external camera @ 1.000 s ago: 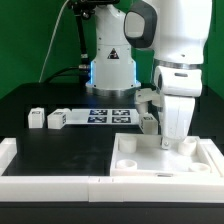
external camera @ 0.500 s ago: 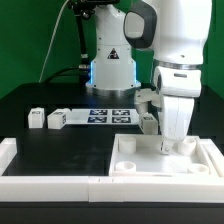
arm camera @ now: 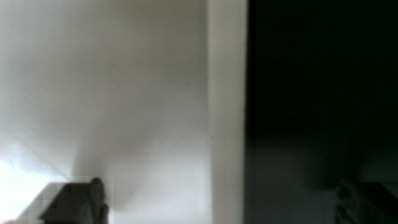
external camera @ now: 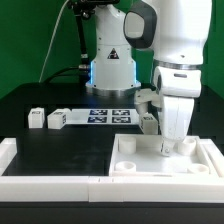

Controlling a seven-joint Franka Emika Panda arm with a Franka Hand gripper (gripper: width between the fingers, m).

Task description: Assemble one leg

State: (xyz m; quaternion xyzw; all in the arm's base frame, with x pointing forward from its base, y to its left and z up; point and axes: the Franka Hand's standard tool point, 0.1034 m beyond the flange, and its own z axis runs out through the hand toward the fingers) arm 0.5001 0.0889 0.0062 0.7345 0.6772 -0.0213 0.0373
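The large white tray-like part (external camera: 140,162) lies at the front on the exterior view's right, with round sockets at its corners. My gripper (external camera: 173,147) hangs low over the middle of its far half. In the wrist view my gripper (arm camera: 214,205) has its fingers (arm camera: 75,202) wide apart. A blurred white surface (arm camera: 125,110) fills one side between them and dark table the other. Nothing shows clamped between them. Two small white legs (external camera: 36,119) (external camera: 57,119) lie on the table at the exterior view's left. A third leg (external camera: 148,122) sits just behind the tray, beside my gripper.
The marker board (external camera: 105,115) lies in the middle of the table before the robot's base. A low white wall (external camera: 60,184) runs along the front edge, with a raised end at the exterior view's left. The tray sits against this wall.
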